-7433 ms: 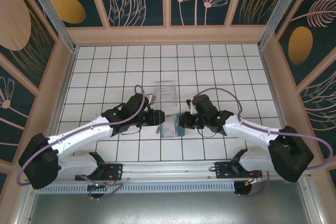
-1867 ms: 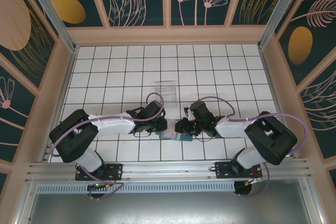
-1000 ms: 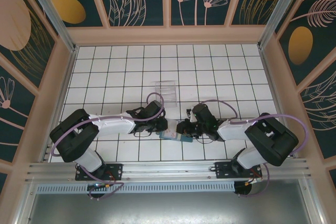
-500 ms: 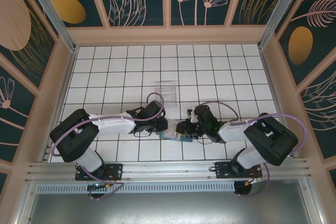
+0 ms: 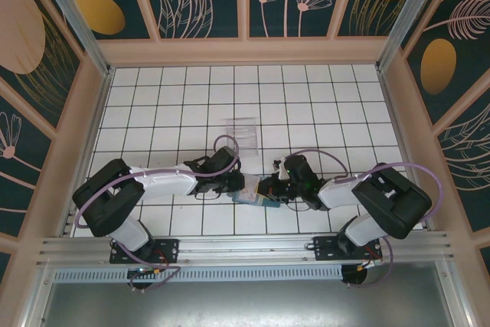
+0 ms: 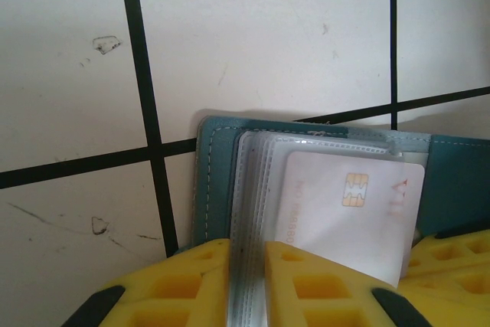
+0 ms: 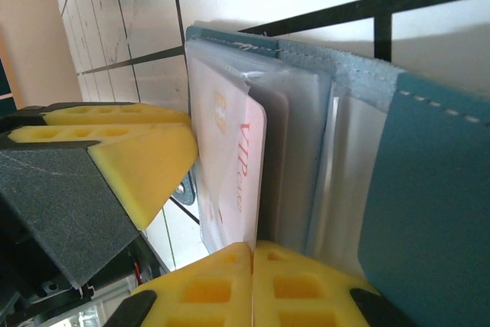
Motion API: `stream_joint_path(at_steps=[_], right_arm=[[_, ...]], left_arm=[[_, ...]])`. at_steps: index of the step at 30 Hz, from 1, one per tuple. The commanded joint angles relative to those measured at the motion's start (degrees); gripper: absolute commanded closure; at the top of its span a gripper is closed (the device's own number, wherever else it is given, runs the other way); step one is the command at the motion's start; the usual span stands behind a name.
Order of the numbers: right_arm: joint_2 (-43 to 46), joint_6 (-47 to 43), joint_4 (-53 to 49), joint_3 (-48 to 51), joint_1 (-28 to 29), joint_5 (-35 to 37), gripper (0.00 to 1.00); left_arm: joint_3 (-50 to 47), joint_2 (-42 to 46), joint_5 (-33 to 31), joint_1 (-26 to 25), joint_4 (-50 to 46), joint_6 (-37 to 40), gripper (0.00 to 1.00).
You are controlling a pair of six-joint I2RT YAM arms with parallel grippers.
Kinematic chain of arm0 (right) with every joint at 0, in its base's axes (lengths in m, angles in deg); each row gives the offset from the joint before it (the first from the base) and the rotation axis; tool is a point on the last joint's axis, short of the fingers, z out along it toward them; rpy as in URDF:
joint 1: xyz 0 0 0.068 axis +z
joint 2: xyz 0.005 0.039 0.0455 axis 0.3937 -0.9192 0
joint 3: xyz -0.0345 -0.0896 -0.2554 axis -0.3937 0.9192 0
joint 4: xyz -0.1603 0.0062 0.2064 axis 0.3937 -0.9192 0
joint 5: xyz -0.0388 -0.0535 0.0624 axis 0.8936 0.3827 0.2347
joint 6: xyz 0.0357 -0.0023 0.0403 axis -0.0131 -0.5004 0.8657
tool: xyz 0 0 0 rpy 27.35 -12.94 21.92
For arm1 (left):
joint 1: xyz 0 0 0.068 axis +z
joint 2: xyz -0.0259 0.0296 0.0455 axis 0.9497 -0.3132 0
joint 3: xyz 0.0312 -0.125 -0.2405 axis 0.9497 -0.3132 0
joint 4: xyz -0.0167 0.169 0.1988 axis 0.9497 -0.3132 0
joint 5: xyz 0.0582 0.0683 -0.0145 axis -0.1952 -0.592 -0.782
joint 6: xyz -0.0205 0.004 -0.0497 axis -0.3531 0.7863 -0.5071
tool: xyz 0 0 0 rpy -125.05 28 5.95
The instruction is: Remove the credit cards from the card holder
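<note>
Right pincer (image 7: 253, 254) shifted, gripping credit card (image 7: 233, 151), left pincer (image 6: 246, 254) gripping card holder (image 6: 205, 181)

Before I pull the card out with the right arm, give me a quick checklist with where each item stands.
1. Left gripper clamped on the sleeves of the holder: ok.
2. Right gripper shut on the edge of the card: ok, as far as the right wrist view shows.
3. Only the card pinched, no sleeve with it: cannot tell.
4. Holder open, card's chip side exposed: ok.
5. Tray apart from both grippers: ok.
</note>
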Motion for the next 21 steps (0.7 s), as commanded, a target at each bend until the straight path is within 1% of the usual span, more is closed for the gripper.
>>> stream_joint_path(at_steps=[1,14,21], right_arm=[[1.76,-1.05,-0.7,0.02,-0.57,-0.21,0.95],[6.03,-4.81,-9.19,0.77,-3.46,-0.83,0.95],[8.65,-7.17,-14.93,0.21,-4.17,-0.2,0.99]], left_arm=[[-1.71,-1.77,0.52,-0.49,-5.16,0.91,0.81],[-1.96,-1.51,-0.68,-0.5,-7.48,1.21,0.82],[-1.6,-1.94,-2.45,-0.48,-10.24,1.91,0.82]])
